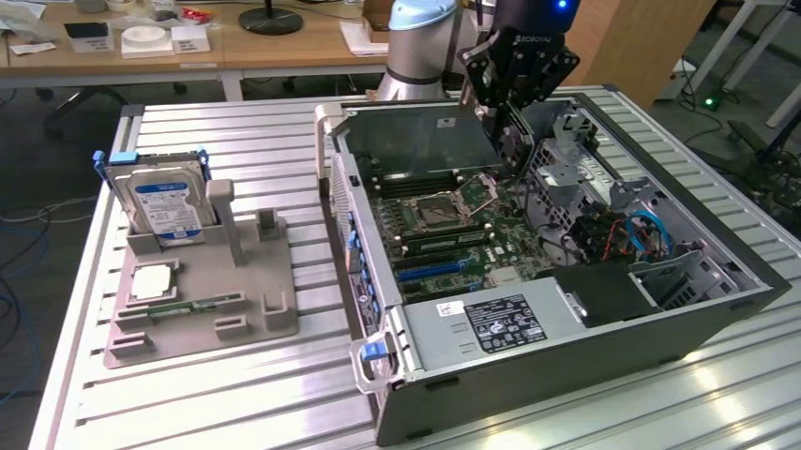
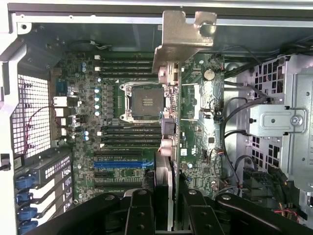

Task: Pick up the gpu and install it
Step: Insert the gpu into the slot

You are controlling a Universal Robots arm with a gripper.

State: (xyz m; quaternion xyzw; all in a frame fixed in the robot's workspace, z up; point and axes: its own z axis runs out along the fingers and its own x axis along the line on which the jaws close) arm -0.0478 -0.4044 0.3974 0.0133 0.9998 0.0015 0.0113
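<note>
My gripper hangs over the open computer case, shut on the gpu. The gpu is a thin dark card that hangs on edge below the fingers, above the motherboard. In the wrist view the gpu shows edge-on, running away from my gripper, with its pale metal bracket at the far end. The black fingers clamp it from both sides. Behind the card lie the CPU socket and a blue expansion slot.
On the exterior view's left, a grey holder carries a silver hard drive with a blue label, a CPU chip and a green memory stick. Inside the case sit a power supply and drive cages with cables.
</note>
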